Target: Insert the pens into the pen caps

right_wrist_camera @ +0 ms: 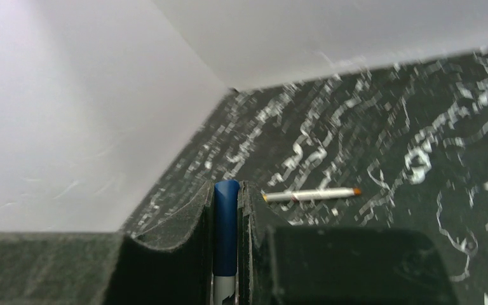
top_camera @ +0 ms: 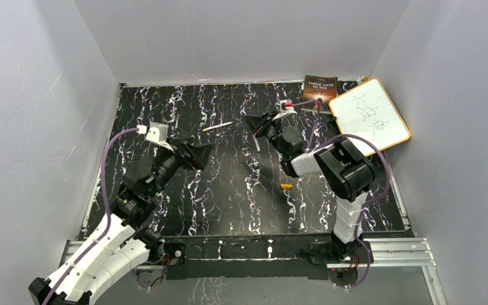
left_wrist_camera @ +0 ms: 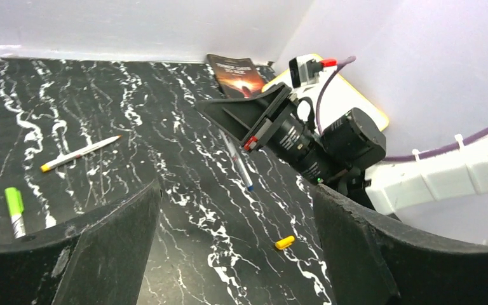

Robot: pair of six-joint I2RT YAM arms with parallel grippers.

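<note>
My right gripper [right_wrist_camera: 226, 190] is shut on a pen whose top wears a blue cap [right_wrist_camera: 226, 222]. In the left wrist view this pen [left_wrist_camera: 238, 162] hangs from the right gripper [left_wrist_camera: 229, 117], its blue tip just above the table. My left gripper [left_wrist_camera: 236, 189] stands wide open with nothing between its fingers. It hovers over the table left of the right gripper [top_camera: 258, 124]. An orange-yellow cap [left_wrist_camera: 284, 242] lies loose on the table [top_camera: 286, 186]. A white pen with orange ends [left_wrist_camera: 79, 154] lies farther back [top_camera: 217, 126]. A green-capped pen [left_wrist_camera: 14, 210] lies at the left.
A dark book [top_camera: 319, 89] and a white board with an orange rim [top_camera: 370, 115] lie at the back right corner. Grey walls close in the black marbled table [top_camera: 229, 203] on three sides.
</note>
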